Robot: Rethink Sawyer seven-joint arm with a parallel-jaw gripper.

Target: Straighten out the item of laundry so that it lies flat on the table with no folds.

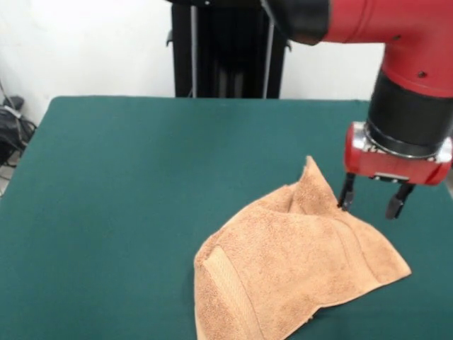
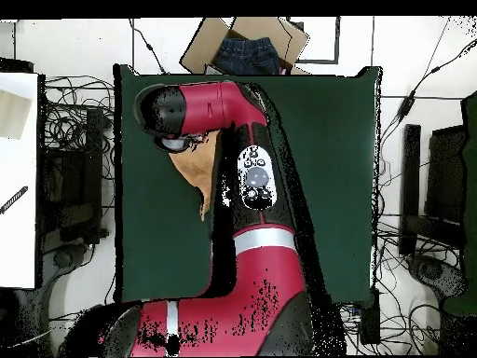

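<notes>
Nearest the front camera lies the towel (image 1: 297, 276), a light orange-tan terry cloth resting crumpled on the near right part of the dark green counter (image 1: 127, 184). From largest to smallest: the counter fills most of the front view; the red and black arm (image 1: 396, 42) comes down over its right side; the towel is far smaller than the counter; last comes the gripper (image 1: 371, 198). From overhead, the arm covers nearly all of the towel (image 2: 194, 168), leaving only a tan sliver showing beside it. One woven border band runs across the near left part of the cloth, a layer is folded over on top, and one corner stands up in a peak at the far edge. My gripper hovers by the towel's right part, its two dark fingers (image 1: 346, 193) spread apart and holding nothing, both tips well above the cloth. To do this step well, I judge I should pinch only the top layer at the peak, then draw it outward, low and slowly, so the fold opens without dragging the whole towel.
</notes>
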